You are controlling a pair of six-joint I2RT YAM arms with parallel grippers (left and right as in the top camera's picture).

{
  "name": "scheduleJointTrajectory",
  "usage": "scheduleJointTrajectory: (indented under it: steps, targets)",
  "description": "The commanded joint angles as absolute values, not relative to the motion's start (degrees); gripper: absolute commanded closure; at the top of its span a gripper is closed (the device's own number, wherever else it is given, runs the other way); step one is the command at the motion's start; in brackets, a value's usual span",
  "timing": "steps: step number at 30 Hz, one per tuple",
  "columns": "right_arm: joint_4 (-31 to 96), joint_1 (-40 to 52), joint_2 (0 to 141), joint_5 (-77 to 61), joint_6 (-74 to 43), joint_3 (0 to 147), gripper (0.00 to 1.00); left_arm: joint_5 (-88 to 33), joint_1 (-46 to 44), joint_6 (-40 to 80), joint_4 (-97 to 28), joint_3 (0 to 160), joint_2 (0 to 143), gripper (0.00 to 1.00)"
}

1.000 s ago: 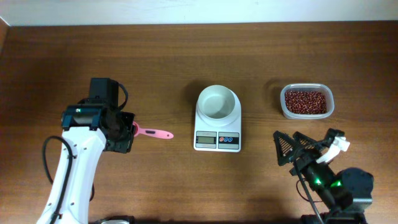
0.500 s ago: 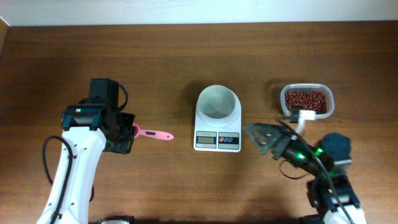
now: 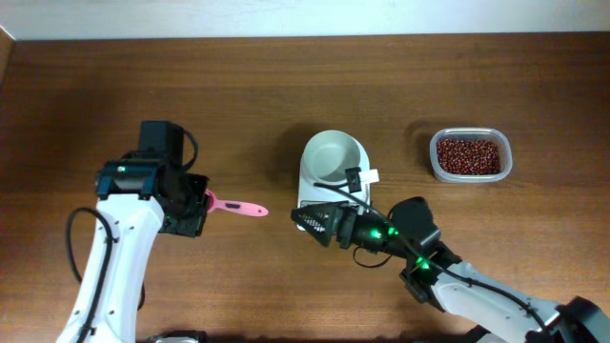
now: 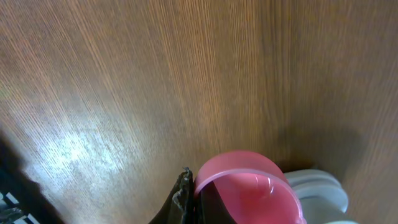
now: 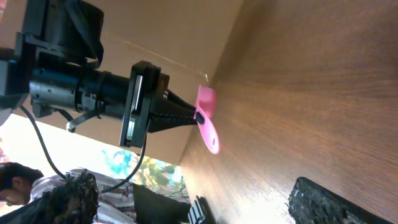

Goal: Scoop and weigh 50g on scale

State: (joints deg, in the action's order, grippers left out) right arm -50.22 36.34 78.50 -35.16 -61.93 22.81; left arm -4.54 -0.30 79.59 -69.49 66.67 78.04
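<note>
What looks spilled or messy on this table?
Nothing stands out. The small red-brown beans all sit inside the clear plastic tub, the round white bowl stands upright and empty on the white digital scale, and the left gripper holds the pink plastic scoop.

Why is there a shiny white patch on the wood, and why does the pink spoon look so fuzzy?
Left wrist view: light bounces off the table as a pale glare, and the pink scoop sits too near the lens, so it blurs. Right wrist view: the scoop is sharper, the background very bright. Overhead view: even light, no glare.
</note>
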Motion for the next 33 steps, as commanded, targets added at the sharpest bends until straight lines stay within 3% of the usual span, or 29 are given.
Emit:
scheduleJointTrajectory:
  steps: [1,20,28,33]
  targets:
    - [-51.1,38.3,79.3,-31.3,-63.5,23.3,0.01,-5.8,-3.7,80.1,-69.5,67.0,77.5,1.0]
    - [-48.2,38.3,79.3,-34.0,-65.0,23.3,0.02,-6.9,-19.4,80.5,-62.1,67.0,77.5,1.0]
    - [-46.5,38.3,79.3,-34.0,-65.3,23.3,0.11,-6.9,-25.1,93.7,-62.2,67.0,77.5,1.0]
    - [-45.2,38.3,79.3,-34.0,-69.5,23.3,0.16,-6.9,-25.8,93.9,-62.2,67.0,77.6,1.0]
